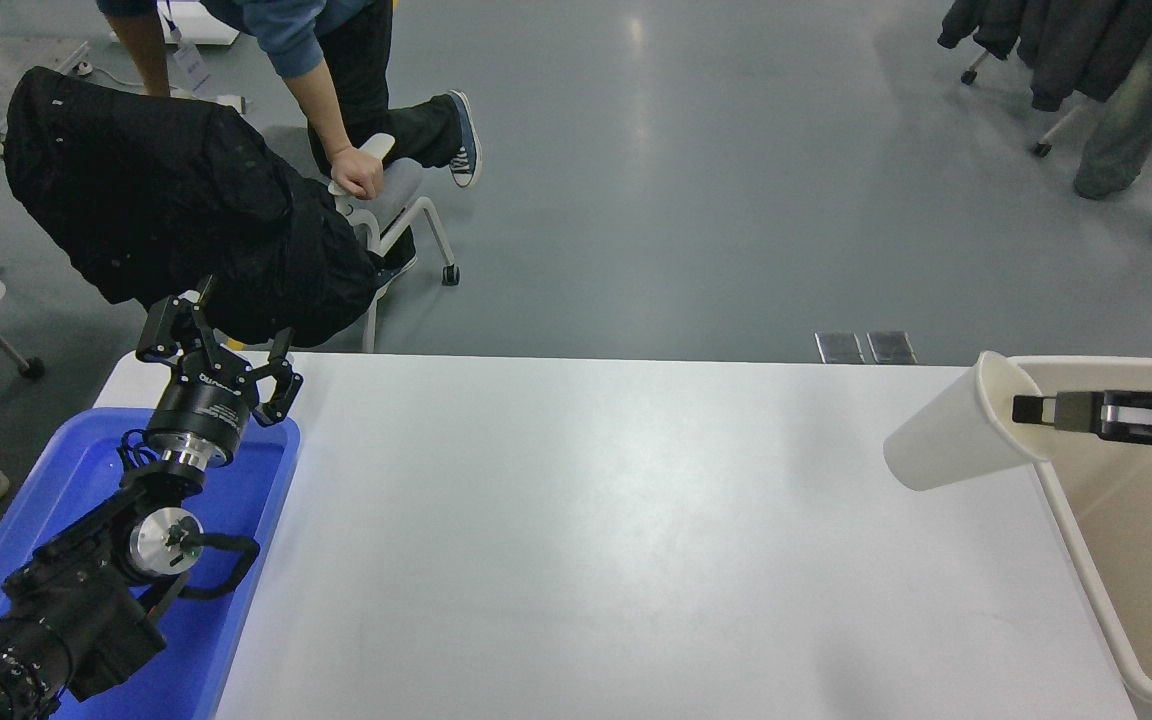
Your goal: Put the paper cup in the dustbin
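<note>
- Currently logged: the right gripper (pixel 1028 410) entered from the right edge of the frame, fingers pinched on the rolled rim of the paper cup (pixel 956 435), one finger inside the mouth, one seemingly outside.
- Cup was held off the white table (pixel 586 540), tilted, mouth toward the right, base toward the left; its mouth overlapped the far-left rim of the dustbin (pixel 1066 520) at the right of the frame, while the body hung over the table's far right corner.
- Judgement: transport step nearly complete, release not yet due. You should have carried the cup further right until its whole body sat over the beige interior before spreading the fingers.
- Risk, as judged: opened here, the cup's base would likely drop on the table or catch the bin's rim and roll off.
- Rim-only pinch on thin paper looked marginal; you were best advised to move smoothly, without jerks.
- Left gripper (pixel 216 345) sat parked at the lower left, fingers spread, over the blue tray (pixel 246 560).
</note>
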`<state>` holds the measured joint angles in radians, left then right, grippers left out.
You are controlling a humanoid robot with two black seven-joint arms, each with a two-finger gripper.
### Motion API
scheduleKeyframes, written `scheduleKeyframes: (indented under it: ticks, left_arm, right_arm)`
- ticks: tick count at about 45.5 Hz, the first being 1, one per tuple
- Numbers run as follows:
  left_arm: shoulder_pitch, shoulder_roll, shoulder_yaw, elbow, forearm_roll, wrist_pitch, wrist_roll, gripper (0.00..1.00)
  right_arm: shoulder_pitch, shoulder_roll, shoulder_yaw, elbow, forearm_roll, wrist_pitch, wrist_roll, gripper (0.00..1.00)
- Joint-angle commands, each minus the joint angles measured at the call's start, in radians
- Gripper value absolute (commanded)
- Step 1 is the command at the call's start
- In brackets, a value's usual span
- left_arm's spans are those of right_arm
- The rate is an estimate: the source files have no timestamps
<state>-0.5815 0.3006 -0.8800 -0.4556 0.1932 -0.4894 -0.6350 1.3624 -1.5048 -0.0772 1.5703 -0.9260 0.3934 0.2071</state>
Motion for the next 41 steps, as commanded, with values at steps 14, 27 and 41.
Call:
scheduleKeyframes:
  ticks: [14,27,41]
  left_arm:
    - [0.0,-0.001,-0.001,0.0,0.0,0.0,0.0,1.0]
    - [-0.001,-0.001,-0.001,0.0,0.0,0.0,0.0,1.0]
    - [-0.001,-0.001,-0.001,0.0,0.0,0.0,0.0,1.0]
  right_arm:
    - [-0.278,0.224,-0.121,-0.798,0.717,0.016,-0.011,0.0]
    - [-0.586,0.581,-0.108,-1.251,0.981,0.001,-0.037,0.0]
    - [-0.738,0.909,0.03,-1.615,1.052,-0.105,-0.185,0.0]
